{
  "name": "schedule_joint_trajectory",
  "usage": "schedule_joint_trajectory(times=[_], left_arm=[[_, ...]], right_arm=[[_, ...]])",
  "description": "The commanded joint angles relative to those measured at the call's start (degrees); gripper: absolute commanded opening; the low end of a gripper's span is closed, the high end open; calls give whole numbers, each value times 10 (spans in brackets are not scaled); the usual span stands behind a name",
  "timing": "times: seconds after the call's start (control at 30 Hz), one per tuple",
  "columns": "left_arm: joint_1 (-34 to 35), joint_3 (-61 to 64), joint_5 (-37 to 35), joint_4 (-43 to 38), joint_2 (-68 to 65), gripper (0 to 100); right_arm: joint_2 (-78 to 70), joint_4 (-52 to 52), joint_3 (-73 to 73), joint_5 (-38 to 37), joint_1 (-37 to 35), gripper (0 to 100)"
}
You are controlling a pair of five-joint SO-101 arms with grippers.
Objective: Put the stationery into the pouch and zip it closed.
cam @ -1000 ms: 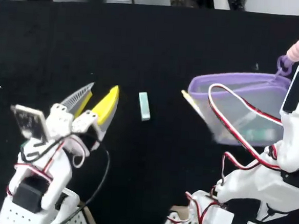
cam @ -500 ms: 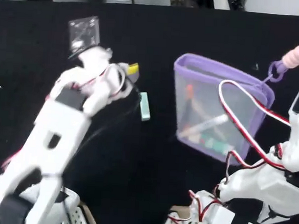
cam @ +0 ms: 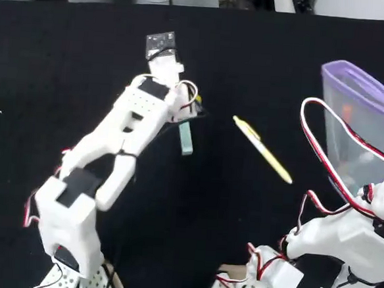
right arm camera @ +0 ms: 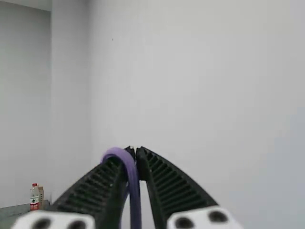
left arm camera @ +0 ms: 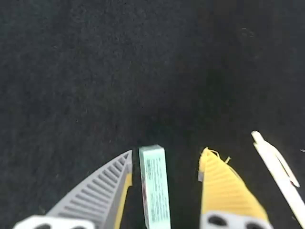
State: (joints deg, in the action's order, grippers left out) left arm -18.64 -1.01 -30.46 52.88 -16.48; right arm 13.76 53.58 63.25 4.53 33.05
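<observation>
- Pouch (cam: 363, 123), clear-walled with a purple rim, hangs tilted at the right edge of the high view over the black table (cam: 283, 58). A red-and-white cable (cam: 323, 160) of the right arm crosses in front of it. Something orange and other blurred items show through its wall. Whether its bottom touches the table cannot be told.
- Left gripper (left arm camera: 167, 156) is at the end of the outstretched left arm, low over the table near its middle. Its grey and yellow jaws are spread apart with the eraser between them, the grey one just beside it.
- Right gripper (right arm camera: 133, 152) points at a pale wall (right arm camera: 200, 71), its black jaws pressed together on a purple loop (right arm camera: 123, 164).
- Yellow pen (cam: 263, 149) lies slantwise on the table between the eraser and the pouch, apart from both.
- Mint-green eraser (cam: 186, 138) lies flat on the table. The dark print on its sleeve is too blurred to read.
- A small bottle (right arm camera: 34, 195) stands far off by the wall. Its label is too small to read.
</observation>
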Motion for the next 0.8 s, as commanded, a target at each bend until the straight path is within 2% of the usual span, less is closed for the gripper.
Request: schedule_joint_trajectory(times=[0.0,0.2,0.43,0.57,0.77], left_arm=[[-6,-77,-4,4,-61,227],[-6,-139,-4,4,-154,226],[-6,-275,-4,134,-246,224],[-5,-341,-4,166,-311,217],[-4,-461,4,258,-343,40]], right_arm=[[-5,-17,18,-14,4,11],[-5,-16,17,-12,4,11],[-4,-13,17,-11,4,11],[-1,-3,19,-11,2,11],[0,1,22,-15,-34,11]])
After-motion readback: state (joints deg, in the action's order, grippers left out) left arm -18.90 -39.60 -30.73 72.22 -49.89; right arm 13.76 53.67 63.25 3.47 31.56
